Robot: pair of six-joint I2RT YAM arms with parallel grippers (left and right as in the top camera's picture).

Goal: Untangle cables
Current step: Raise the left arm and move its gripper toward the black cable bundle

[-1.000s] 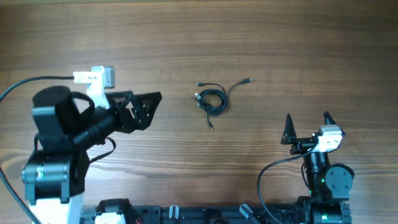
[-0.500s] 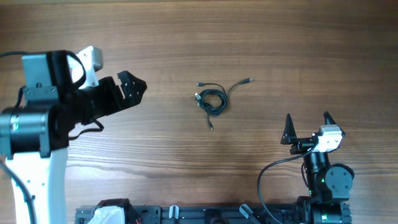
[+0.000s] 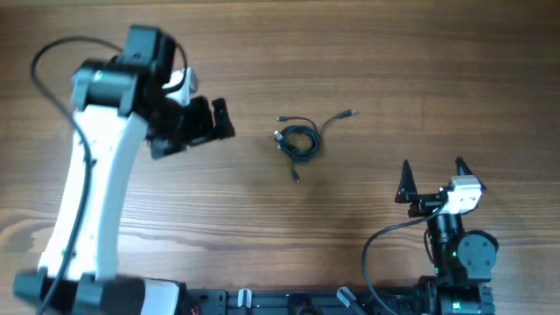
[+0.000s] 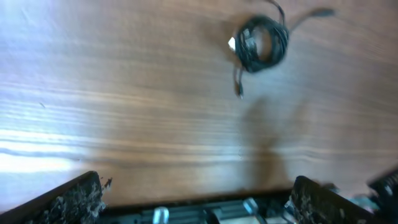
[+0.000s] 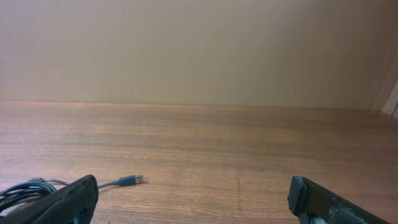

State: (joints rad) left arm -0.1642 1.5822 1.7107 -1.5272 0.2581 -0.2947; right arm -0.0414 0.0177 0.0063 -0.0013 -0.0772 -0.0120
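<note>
Overhead view. The cables [image 3: 297, 140] lie in one small bundle just above the centre of the frame, on the bare wooden table [image 3: 437, 70]. The bundle is a tight dark coil. One strand arches to the upper right and ends in a silvery plug [image 3: 351, 113]. A short end shows at the coil's upper left, and a thin tail points toward the bottom of the frame.

The left gripper [image 3: 224, 121] hangs left of the bundle, clear of it and aimed toward it. In the left wrist view its fingers [image 4: 68, 200] sit in the two bottom corners, spread wide with nothing between them. The coil appears in the upper right of that blurred frame.

The right gripper [image 3: 433, 166] stands at the lower right, well apart from the cables. Its jaws are likewise fully spread and empty. In the right wrist view the coil's edge and one plug lie at the lower left.

Progress, as judged from this layout: no part of the task is done. No strand has been pulled free of the coil, and neither gripper is in contact with it. Still to do are the approach, a grasp on a loose end or on the coil, and the drawing apart of each cord.

Containers: no tray, box or bin appears in any view, and the cables rest directly on the tabletop.
</note>
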